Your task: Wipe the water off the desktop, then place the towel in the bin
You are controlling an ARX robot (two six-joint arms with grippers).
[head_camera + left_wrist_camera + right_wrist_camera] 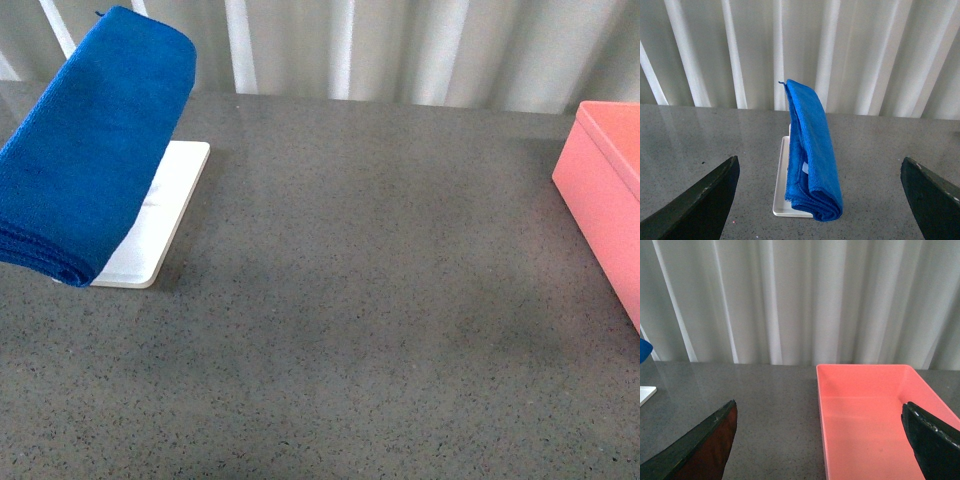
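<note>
The towel (95,150) hangs folded in thick layers at the far left of the worktop (380,300), raised above a white tray (165,215) that lies flat beneath it. Whatever carries it is hidden under the cloth, but it reads as draped over a support, so its lower folded edge hangs free of the stone. That suits me, since a hanging fold is easier to pinch than a cloth lying flat.

My left fingers (705,200) are spread wide with nothing between them, and my left wrist view looks straight along the towel's (812,165) length, the cloth sitting in the gap but well apart from me. I judge the step in hand to be the reach for it; nothing of the task is done yet.

The middle of the worktop is bare speckled grey. I cannot make out any water on it from here, only a faint sheen, so where to wipe is uncertain.

The bin (600,180) stands at the right edge, well apart from the towel. My right fingers (700,445) are also wide and hold nothing, poised facing the open bin (870,430), which looks empty inside. It sits on my right side, probably so that arm can cover the drop. A pale curtain (790,300) closes off the back.
</note>
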